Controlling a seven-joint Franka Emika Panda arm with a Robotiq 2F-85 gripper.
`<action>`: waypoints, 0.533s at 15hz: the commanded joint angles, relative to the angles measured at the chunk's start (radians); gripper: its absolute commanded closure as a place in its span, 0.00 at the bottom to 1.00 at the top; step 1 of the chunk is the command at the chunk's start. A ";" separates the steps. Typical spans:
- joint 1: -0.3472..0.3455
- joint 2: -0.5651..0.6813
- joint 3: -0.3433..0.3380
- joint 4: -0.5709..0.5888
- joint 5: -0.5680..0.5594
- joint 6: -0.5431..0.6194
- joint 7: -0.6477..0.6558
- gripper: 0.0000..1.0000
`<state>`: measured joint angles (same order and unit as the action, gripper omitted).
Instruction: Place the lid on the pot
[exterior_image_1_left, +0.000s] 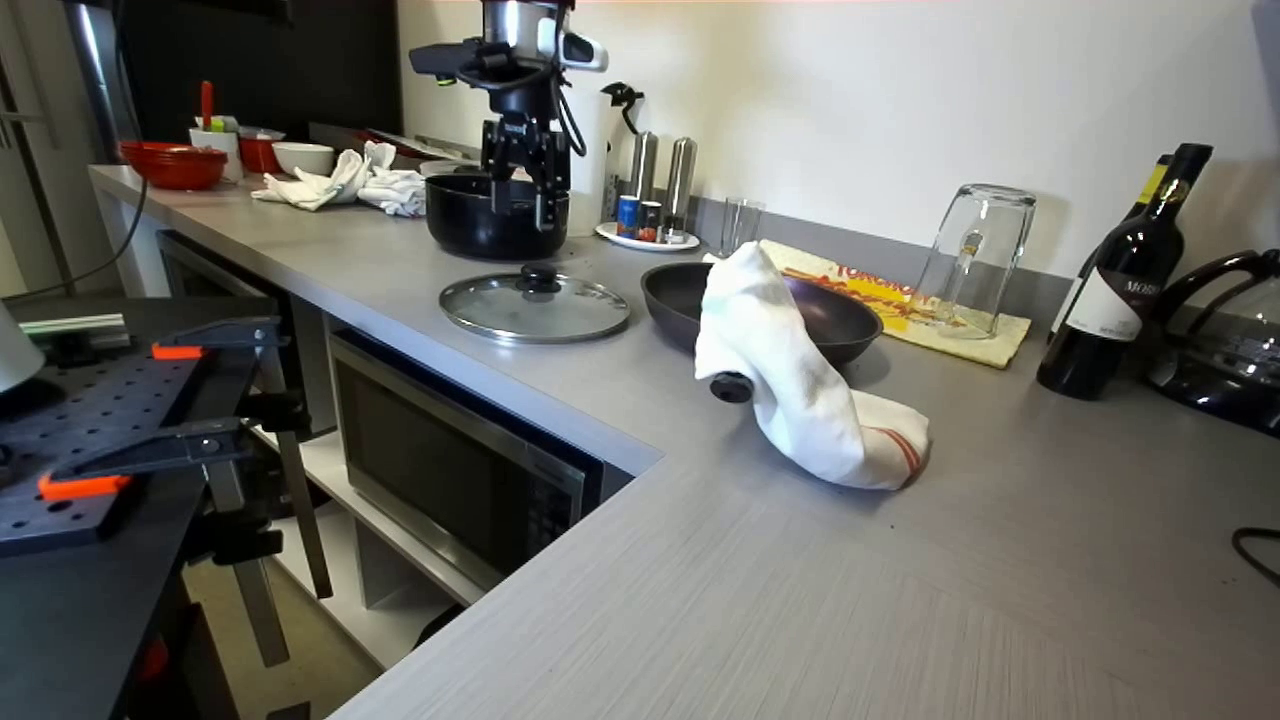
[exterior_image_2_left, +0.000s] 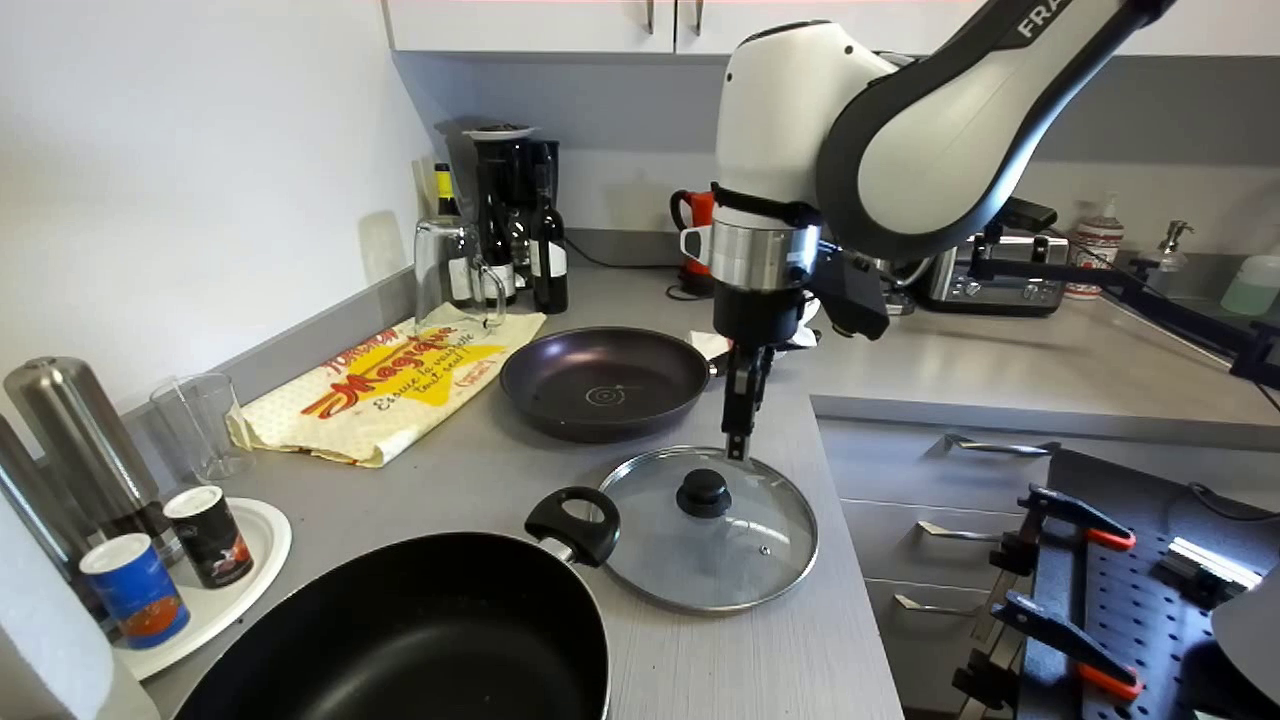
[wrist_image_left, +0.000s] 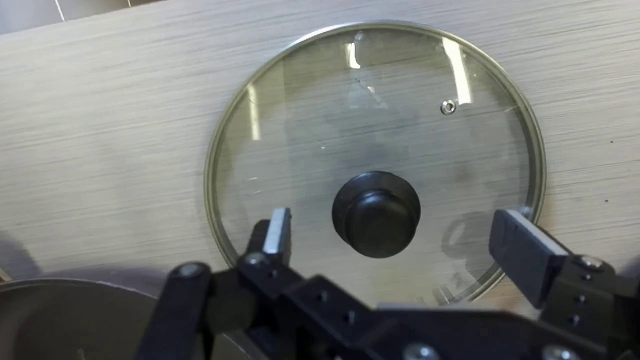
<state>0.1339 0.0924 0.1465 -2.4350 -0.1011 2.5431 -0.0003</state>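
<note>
The lid is a round glass disc with a metal rim and black knob, lying flat on the counter in both exterior views (exterior_image_1_left: 520, 312) (exterior_image_2_left: 740, 545) and the wrist view (wrist_image_left: 370, 125). The black pot (exterior_image_1_left: 462, 222) stands beside it, open on top, its handle close to the lid's rim in an exterior view (exterior_image_2_left: 430, 630). Part of its rim shows in the wrist view (wrist_image_left: 65, 320). My gripper (exterior_image_1_left: 522, 208) is open and empty above the lid, also in an exterior view (exterior_image_2_left: 737, 448). In the wrist view the knob appears between the spread fingertips (wrist_image_left: 395, 240), touching neither.
A dark frying pan (exterior_image_2_left: 605, 385) sits near the lid, with a white towel (exterior_image_1_left: 790, 380) over its handle. A white plate (exterior_image_2_left: 265, 540) with small cans, steel mills (exterior_image_2_left: 90, 440) and a glass (exterior_image_2_left: 205, 425) stand by the wall. The counter's edge (exterior_image_1_left: 480, 372) runs close to the lid.
</note>
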 joint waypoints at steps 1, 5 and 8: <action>0.015 0.103 -0.002 0.090 -0.016 0.006 0.002 0.00; 0.013 0.194 -0.003 0.162 0.008 0.001 -0.021 0.00; 0.006 0.246 -0.003 0.198 0.016 -0.002 -0.034 0.00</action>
<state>0.1429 0.2784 0.1460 -2.2915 -0.1013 2.5431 -0.0030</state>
